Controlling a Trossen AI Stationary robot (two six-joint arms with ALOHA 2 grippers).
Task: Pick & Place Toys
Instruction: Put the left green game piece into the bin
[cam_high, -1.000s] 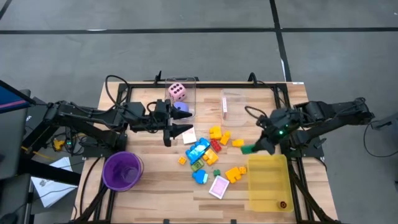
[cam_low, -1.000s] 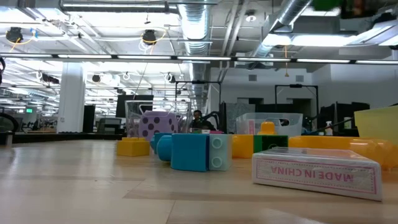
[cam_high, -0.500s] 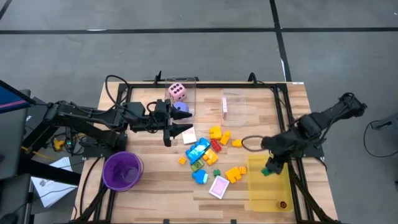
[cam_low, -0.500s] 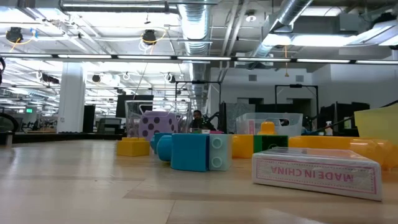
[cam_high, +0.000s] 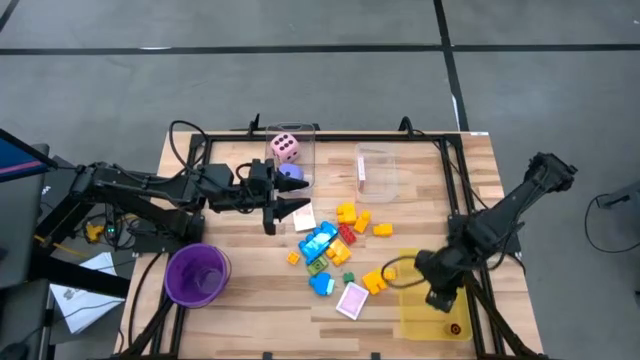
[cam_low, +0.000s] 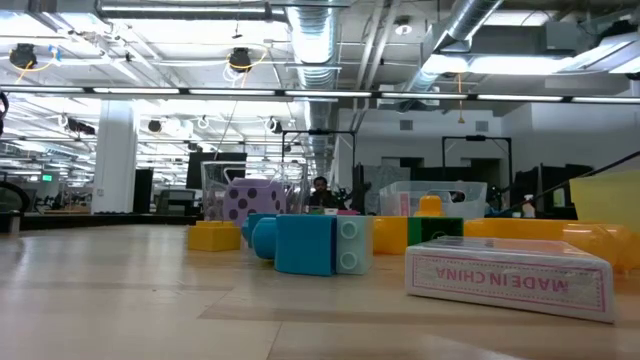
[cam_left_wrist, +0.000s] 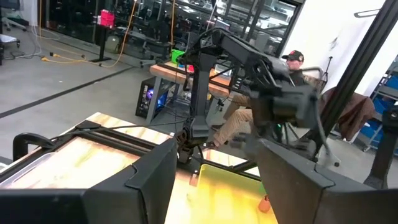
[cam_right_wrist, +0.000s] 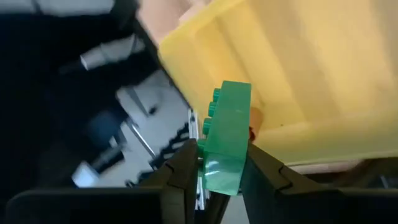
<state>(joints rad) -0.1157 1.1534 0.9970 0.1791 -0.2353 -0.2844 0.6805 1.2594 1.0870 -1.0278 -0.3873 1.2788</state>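
Right pincer (cam_right_wrist: 222, 163) grips green block (cam_right_wrist: 225, 134) over yellow tray (cam_high: 432, 318).

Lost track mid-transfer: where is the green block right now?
The green block is clamped in the right gripper, over the yellow tray at the table's right side in the high view.

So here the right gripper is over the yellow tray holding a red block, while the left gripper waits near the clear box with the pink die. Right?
Not quite: the block is green, not red. The right wrist view shows the green block clamped between the right gripper fingers above the yellow tray. The rest holds: in the high view the left gripper waits by the clear box with the pink die.
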